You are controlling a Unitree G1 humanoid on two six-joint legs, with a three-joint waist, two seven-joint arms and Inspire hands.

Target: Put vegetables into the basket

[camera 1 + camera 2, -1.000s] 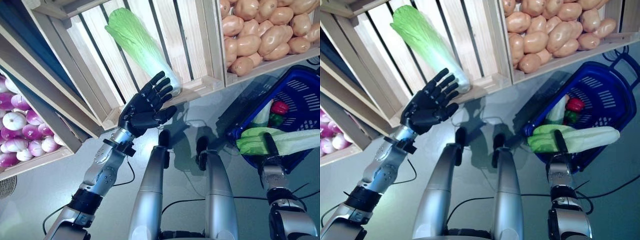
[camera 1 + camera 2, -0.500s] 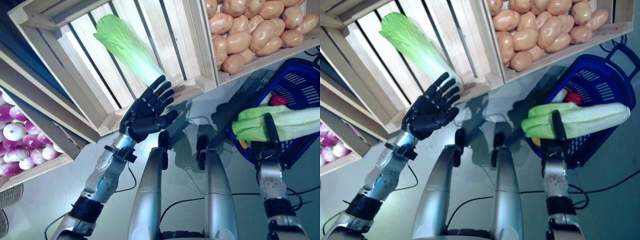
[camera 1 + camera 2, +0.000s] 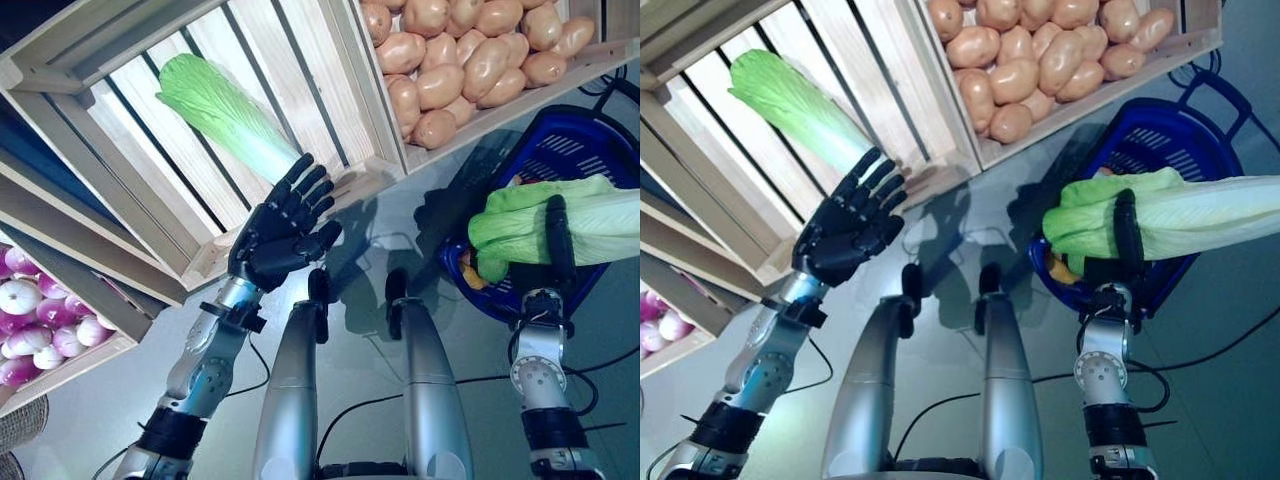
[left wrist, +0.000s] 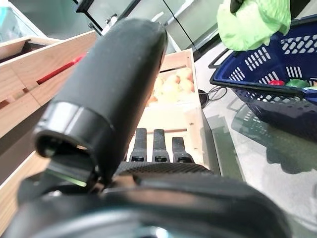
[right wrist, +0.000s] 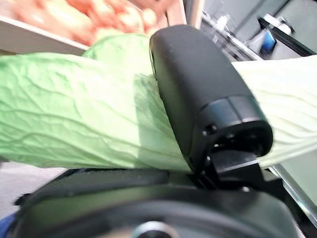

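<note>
1. Right robot hand [image 3: 1124,262]: curled round a napa cabbage [image 3: 1160,218] and holding it crosswise. Over the last second the cabbage has risen from resting across the blue basket [image 3: 1180,150] to hanging clear above its near rim.
2. Judgement: this cabbage is not yet deposited; it must be lowered and released.
3. Left robot hand [image 3: 280,228]: fingers straight and spread, empty, and still at the crate's front edge.
4. Second cabbage [image 3: 220,112]: lying in the wooden crate [image 3: 150,190], just beyond the left fingertips.
5. Potatoes [image 3: 470,55]: in the adjacent crate.

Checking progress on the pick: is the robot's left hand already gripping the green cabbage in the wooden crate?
No, the left hand is open, fingers straight, just below the cabbage.
</note>
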